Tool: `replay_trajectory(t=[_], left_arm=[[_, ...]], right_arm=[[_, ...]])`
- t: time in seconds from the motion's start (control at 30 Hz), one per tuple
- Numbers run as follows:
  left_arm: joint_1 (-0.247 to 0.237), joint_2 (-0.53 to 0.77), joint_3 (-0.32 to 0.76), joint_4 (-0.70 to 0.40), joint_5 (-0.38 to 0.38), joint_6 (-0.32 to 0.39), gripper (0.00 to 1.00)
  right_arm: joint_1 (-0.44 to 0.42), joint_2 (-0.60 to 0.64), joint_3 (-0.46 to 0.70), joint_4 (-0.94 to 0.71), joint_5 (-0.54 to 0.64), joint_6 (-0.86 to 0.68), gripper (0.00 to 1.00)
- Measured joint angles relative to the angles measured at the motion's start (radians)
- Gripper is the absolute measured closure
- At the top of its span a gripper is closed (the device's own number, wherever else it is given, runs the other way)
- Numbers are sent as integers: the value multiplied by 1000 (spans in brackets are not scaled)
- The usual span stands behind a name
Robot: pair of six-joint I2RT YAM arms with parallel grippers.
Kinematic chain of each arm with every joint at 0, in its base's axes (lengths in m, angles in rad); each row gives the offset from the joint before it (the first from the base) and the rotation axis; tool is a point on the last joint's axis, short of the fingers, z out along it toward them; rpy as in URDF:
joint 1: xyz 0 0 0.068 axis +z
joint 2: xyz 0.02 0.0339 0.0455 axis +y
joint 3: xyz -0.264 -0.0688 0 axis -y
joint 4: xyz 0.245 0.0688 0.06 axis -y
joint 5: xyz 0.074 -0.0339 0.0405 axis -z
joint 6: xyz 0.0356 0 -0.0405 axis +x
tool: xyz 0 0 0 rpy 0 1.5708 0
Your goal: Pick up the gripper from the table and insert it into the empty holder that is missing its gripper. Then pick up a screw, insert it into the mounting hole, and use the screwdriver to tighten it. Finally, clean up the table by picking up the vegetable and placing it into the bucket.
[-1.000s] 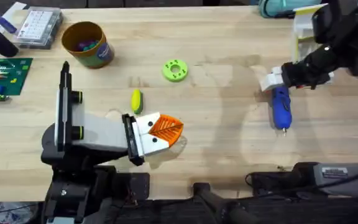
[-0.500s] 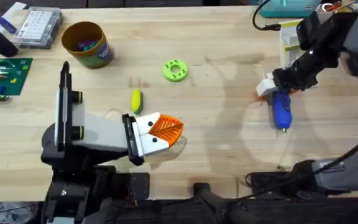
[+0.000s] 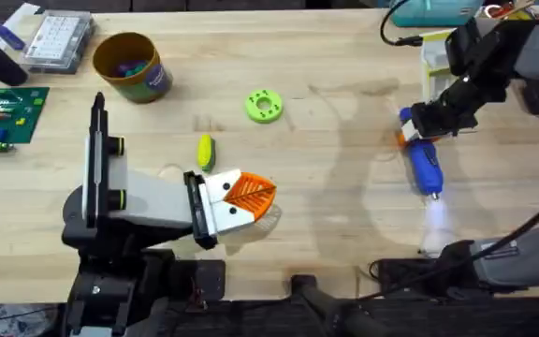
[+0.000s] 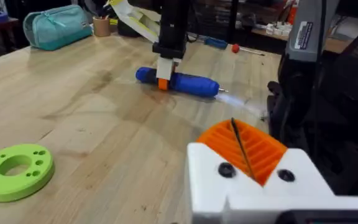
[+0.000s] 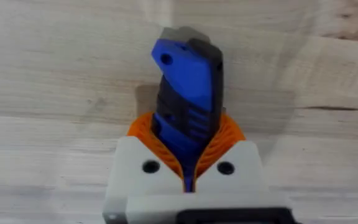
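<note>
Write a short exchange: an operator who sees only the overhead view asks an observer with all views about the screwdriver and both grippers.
Operator: Is the right gripper shut on the screwdriver?
Observer: Yes. In the right wrist view, the right gripper has its jaws pinching the screwdriver from both sides.
Operator: Is it tilted?
Observer: No. The left wrist view shows it level, low at the table. I cannot tell whether it touches.
Operator: Does the left gripper hold anything?
Observer: No. In its wrist view, the left gripper has its jaws shut, with nothing between them.
</note>
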Motion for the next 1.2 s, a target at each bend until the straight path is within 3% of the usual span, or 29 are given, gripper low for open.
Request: replay_trajectory(t=[0.07, 0.1, 0.2, 0.27, 0.33, 0.83, 0.93, 1.0, 1.07, 1.17, 1.2], left_arm=[[0, 0, 0, 0, 0, 0, 996], [0, 0, 0, 0, 0, 0, 996], [0, 0, 0, 0, 0, 0, 996], [0, 0, 0, 0, 0, 0, 996], [0, 0, 0, 0, 0, 0, 996], [0, 0, 0, 0, 0, 0, 996], [0, 0, 0, 0, 0, 0, 996], [0, 0, 0, 0, 0, 0, 996], [0, 0, 0, 0, 0, 0, 996], [0, 0, 0, 0, 1, 0, 996], [0, 0, 0, 0, 1, 0, 996]], right_arm=[[0, 0, 0, 0, 0, 0, 971], [0, 0, 0, -1, 1, 5, 917], [1, -4, 0, -6, -2, 5, 487], [2, -5, 2, 0, 2, 3, 356], [1, -5, 2, 7, 6, 3, 305], [0, -4, 1, 101, -1, -19, 202], [0, -4, 1, 103, -3, -20, 217], [0, -4, 1, 105, -9, -22, 321], [1, -4, 1, 111, -10, -23, 474], [0, 4, 1, 126, -3, -23, 922], [0, 8, 2, 128, -1, -22, 968]])
